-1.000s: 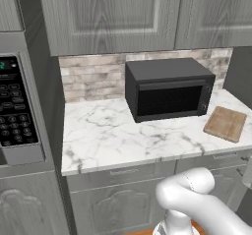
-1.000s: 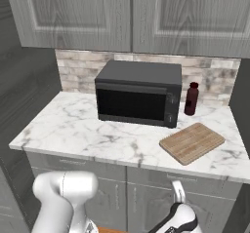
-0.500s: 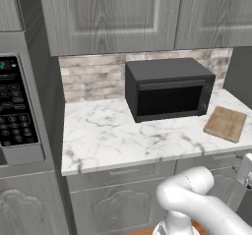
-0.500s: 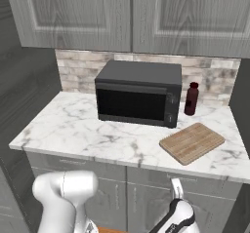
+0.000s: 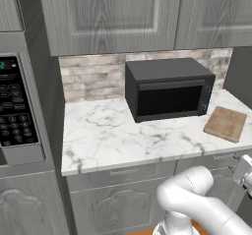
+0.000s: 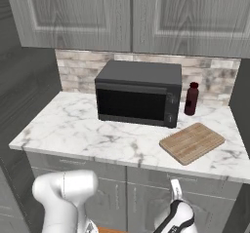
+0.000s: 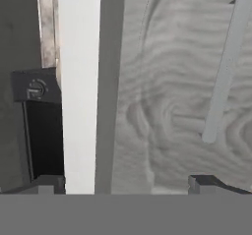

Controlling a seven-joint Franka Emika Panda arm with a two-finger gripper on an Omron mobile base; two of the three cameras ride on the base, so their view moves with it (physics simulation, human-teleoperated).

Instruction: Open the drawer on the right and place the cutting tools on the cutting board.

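The white marble counter point(image 6: 73, 129) carries a black box-shaped microwave point(image 6: 138, 93) towards the far wall, and to its right, at the near right end, the small light-brown wooden cutting board point(image 6: 192, 142), bare. A dark red bottle point(image 6: 191, 99) stands far right by the backsplash. Below the counter edge on the right, the grey wood-grain drawer point(image 6: 195, 181) looks closed. The two-finger gripper point(image 7: 129, 184) faces that front close up, its dark tips spread well apart around nothing, with the pale bar handle point(image 7: 225, 69) ahead and to one side. Judged so, nothing is done: drawer unopened, cutting tools presumably inside.
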